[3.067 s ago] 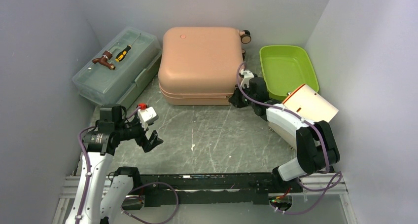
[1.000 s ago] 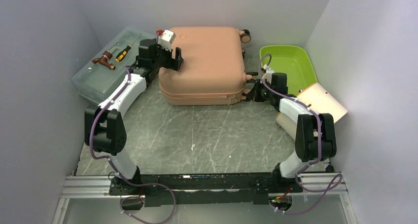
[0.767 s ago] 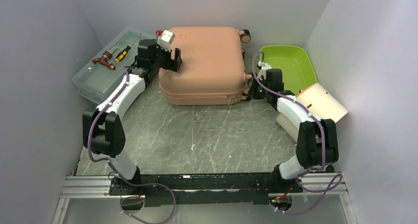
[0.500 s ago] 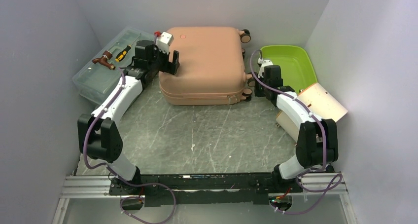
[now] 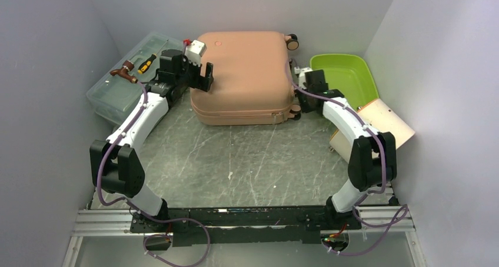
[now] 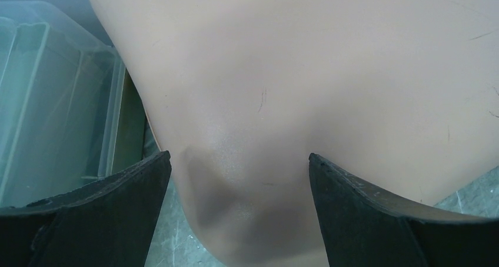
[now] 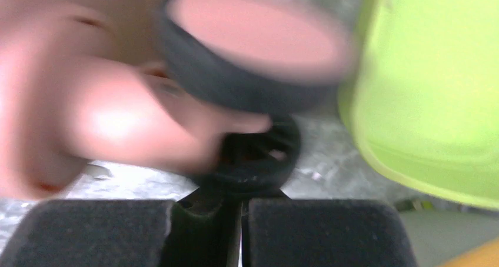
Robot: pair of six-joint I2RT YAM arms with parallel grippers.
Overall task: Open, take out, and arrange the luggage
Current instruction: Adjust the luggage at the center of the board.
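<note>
One luggage [image 5: 244, 73], lying flat with its lid down, at 12 o'clock on the table [image 5: 247, 161]. The toolbox [image 5: 138, 82] sits just beside it at its 9 o'clock. The tray [image 5: 344, 79] is near its 3 o'clock.

My left tool [image 6: 238, 156]: fingers spread wide over the shell's 9 o'clock edge, a rounded corner showing between them. Nothing is held. I cannot tell whether the pads touch the shell.

My right tool [image 7: 235, 229]: pads pressed together, nose at the wheel [image 7: 253, 49] on the luggage's 4 o'clock corner. The view is blurred, so I cannot tell whether anything thin is pinched.

Risks, as I judge them:
- The shell is smooth and curved. If my left tool closes on that corner, it could skid off.
- An unbraced push from the left could slide the luggage toward 3 o'clock, into the tray.
- My right tool works against a caster. It may swivel or roll, and the tool could slip past it.
- A lid swinging toward 9 o'clock could knock the toolbox and spill what lies on it.

Count:
- luggage: one
- wheels seen from above: two, at its 1 and 4 o'clock corners
- toolbox: one, carrying two loose items, a screwdriver [image 5: 147, 63] and a brown fitting [image 5: 123, 72]
- tray: one
- pale board [image 5: 376, 123] at the tray's 5 o'clock: one
- tools: two
</note>
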